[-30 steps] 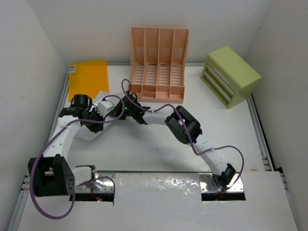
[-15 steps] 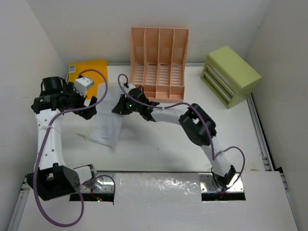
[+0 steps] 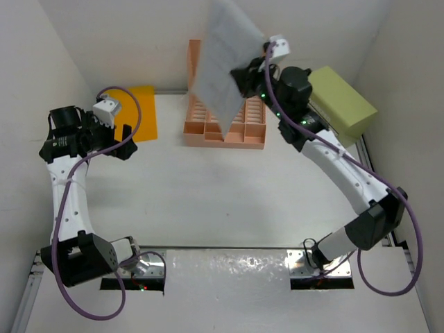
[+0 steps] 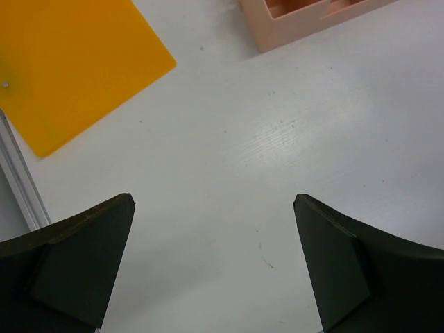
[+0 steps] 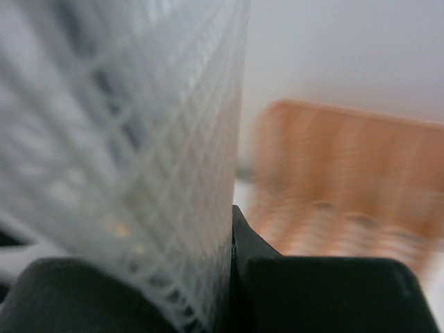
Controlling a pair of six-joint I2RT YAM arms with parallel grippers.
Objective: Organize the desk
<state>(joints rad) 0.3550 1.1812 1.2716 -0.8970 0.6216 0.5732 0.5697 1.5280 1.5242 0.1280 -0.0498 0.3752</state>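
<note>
I see the flat orange folder [image 3: 142,107] upper left on the white desk [image 3: 229,194], peach slotted rack [image 3: 225,132] top centre, lime-green drawer box [image 3: 343,107] upper right, grey mesh pouch [image 3: 223,59] overlapping the rack.

White worktop [image 3: 229,194] with matt, finely scratched surface, thin silver metal rails [image 4: 21,177], smooth orange plastic folder [image 4: 69,62] far left, peach slotted plastic rack [image 3: 244,132], matt lime-green box [image 3: 343,104] far right, translucent sheet [image 5: 125,139] with woven grid texture, shiny crinkled foil strip [image 3: 229,267] near edge.
</note>
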